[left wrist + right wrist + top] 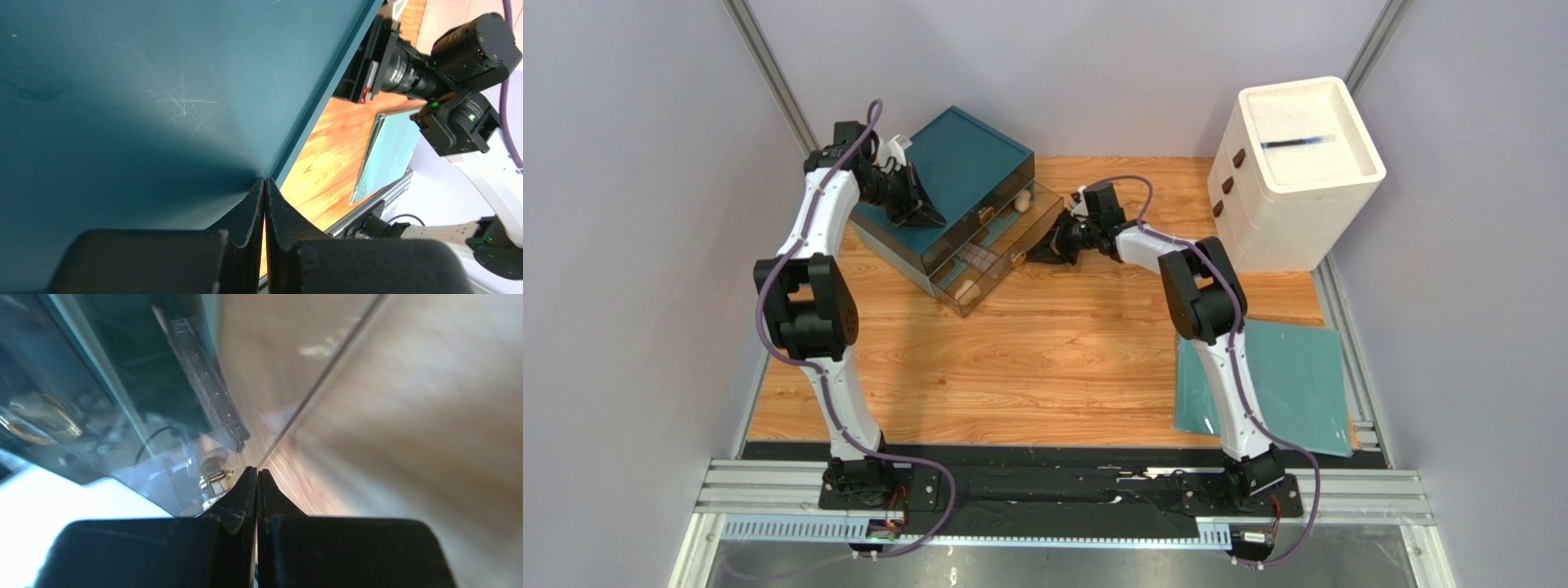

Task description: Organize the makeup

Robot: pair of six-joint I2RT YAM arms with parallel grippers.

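Observation:
The teal drawer box [959, 153] stands at the back left with its clear lower drawer pulled out. A peach sponge [1022, 194] lies in the lower drawer [1008, 221]. A beige item [967, 292] lies in the lower drawer [983, 272]. Other makeup in the drawer is too small to tell apart. My left gripper [928, 217] is shut and empty, its tips pressed on the box top [153, 92] near its front edge [264, 181]. My right gripper [1051, 248] is shut and empty, its tips [257, 471] against the lower drawer's clear front wall [153, 471].
A flat teal mat [1290, 386] lies at the right front, partly under the right arm, and shows in the left wrist view [387, 153]. A white drawer cabinet [1296, 172] stands at the back right. Bare wood lies between the arms.

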